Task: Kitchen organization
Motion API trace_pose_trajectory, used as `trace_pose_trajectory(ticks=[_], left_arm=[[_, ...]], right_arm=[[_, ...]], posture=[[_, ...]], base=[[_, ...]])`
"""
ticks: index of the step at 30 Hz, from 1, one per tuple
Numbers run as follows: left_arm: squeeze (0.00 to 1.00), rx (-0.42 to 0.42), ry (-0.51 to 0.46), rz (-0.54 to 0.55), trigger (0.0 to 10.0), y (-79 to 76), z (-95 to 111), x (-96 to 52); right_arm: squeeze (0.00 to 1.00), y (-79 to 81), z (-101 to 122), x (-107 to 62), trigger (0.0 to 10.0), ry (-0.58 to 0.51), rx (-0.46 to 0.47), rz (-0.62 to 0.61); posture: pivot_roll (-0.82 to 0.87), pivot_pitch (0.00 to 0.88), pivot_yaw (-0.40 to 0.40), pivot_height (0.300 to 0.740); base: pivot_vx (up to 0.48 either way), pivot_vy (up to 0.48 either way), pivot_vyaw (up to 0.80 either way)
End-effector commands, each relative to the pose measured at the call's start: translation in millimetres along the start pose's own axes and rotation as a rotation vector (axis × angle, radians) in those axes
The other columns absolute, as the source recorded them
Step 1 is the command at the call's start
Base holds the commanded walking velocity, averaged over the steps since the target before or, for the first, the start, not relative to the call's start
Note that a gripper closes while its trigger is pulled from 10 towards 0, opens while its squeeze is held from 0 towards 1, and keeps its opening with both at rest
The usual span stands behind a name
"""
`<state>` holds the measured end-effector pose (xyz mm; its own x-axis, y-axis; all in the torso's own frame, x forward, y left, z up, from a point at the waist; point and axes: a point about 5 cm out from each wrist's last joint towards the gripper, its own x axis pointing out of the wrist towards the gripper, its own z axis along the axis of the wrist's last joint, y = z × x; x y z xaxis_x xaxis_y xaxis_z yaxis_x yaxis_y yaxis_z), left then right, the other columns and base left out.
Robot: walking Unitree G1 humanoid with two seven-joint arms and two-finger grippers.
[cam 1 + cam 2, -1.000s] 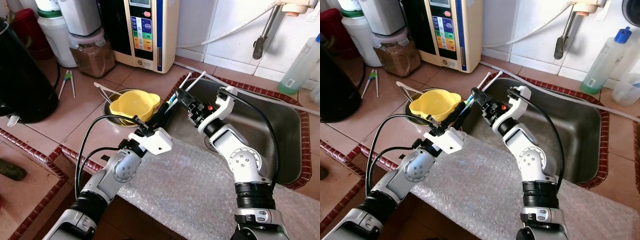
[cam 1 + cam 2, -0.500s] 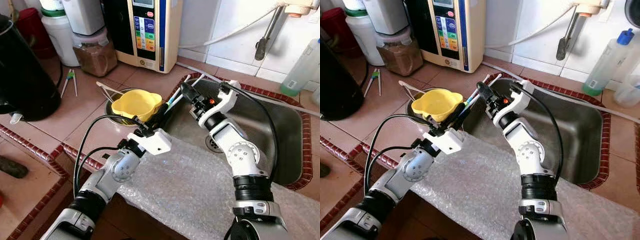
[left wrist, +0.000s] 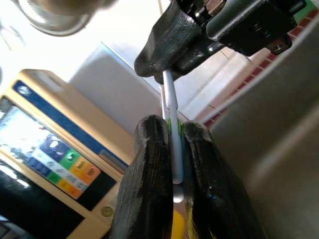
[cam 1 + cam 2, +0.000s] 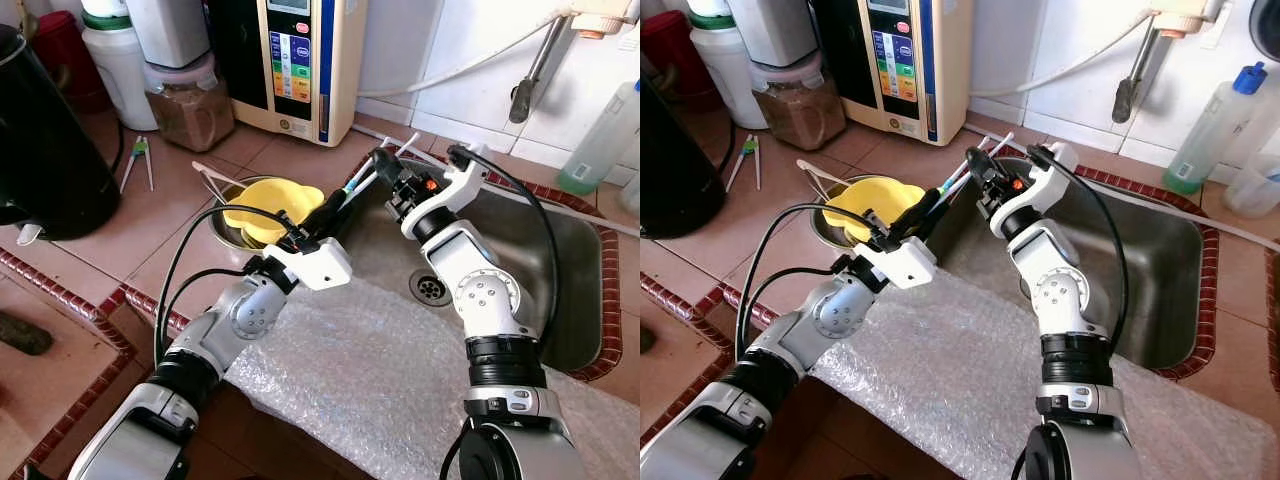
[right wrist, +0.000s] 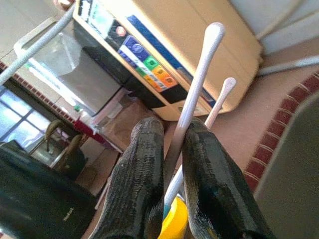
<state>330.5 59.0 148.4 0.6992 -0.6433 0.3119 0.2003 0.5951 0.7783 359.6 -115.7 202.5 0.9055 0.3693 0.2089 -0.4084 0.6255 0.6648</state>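
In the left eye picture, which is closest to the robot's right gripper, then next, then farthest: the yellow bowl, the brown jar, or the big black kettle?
Measured from the right gripper:
1. Yellow bowl, just to its left beside the sink.
2. Brown jar, farther left, back by the wall.
3. Black kettle, at the counter's far left.

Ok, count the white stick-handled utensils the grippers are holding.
2. Both white utensils stand side by side between the right gripper and the left gripper, above the sink corner beside the yellow bowl. Others may be hidden.
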Motion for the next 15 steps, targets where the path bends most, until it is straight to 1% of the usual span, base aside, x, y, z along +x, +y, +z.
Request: trace_pose_trajectory(ticks=[1, 4, 5, 7, 11, 12, 13, 14, 15], left_arm=[[0.0, -0.016, -0.074, 0.034, 10.0, 9.9, 9.0, 5.6], [0.0, -0.025, -0.094, 0.031, 10.0, 11.9, 11.5, 8.4], [1.0, -0.038, -0.083, 0.048, 10.0, 13.2, 9.7, 9.3], [1.0, -0.076, -0.058, 0.082, 10.0, 15.2, 7.1, 11.2], [1.0, -0.069, -0.066, 0.101, 10.0, 14.5, 9.5, 15.2], [1.0, -0.075, -0.066, 0.118, 10.0, 16.9, 10.6, 17.0], [1.0, -0.08, -0.067, 0.129, 10.0, 19.3, 11.4, 18.6], [1.0, -0.083, -0.069, 0.131, 10.0, 20.7, 12.0, 19.7], [1.0, -0.083, -0.075, 0.131, 10.0, 23.2, 12.8, 21.1]], right_arm=[[0.0, -24.0, 16.2, -14.8, 0.0, -0.071, -0.053, -0.144], [0.0, -26.8, 19.7, -18.4, 0.0, -0.084, -0.067, -0.166], [0.0, -30.6, 21.4, -22.0, 0.0, -0.09, -0.076, -0.191], [0.0, -30.0, 24.1, -24.2, 0.0, -0.09, -0.094, -0.19], [0.0, -28.9, 29.5, -24.3, 0.0, -0.11, -0.117, -0.196], [0.0, -28.4, 31.3, -23.4, 0.0, -0.117, -0.126, -0.199], [0.0, -27.7, 32.9, -22.1, 0.0, -0.12, -0.131, -0.198], [0.0, -27.1, 34.7, -20.9, 0.0, -0.126, -0.153, -0.195], [0.0, -26.7, 37.9, -18.3, 0.0, -0.142, -0.196, -0.204]], posture=[[-0.09, 0.094, 0.055, 0.74], [-0.11, 0.103, 0.054, 0.74], [-0.13, 0.1, 0.048, 0.74], [-0.15, 0.093, 0.036, 0.74], [-0.12, 0.088, 0.005, 0.74], [-0.12, 0.088, 0.005, 0.74], [-0.11, 0.107, 0.001, 0.74], [-0.1, 0.111, 0.001, 0.74], [-0.09, 0.112, -0.002, 0.74]], base=[[0.0, 0.0, 0.0], [0.0, 0.0, 0.0], [0.0, 0.0, 0.0], [0.0, 0.0, 0.0], [0.0, 0.0, 0.0], [0.0, 0.0, 0.0], [0.0, 0.0, 0.0], [0.0, 0.0, 0.0], [0.0, 0.0, 0.0]])
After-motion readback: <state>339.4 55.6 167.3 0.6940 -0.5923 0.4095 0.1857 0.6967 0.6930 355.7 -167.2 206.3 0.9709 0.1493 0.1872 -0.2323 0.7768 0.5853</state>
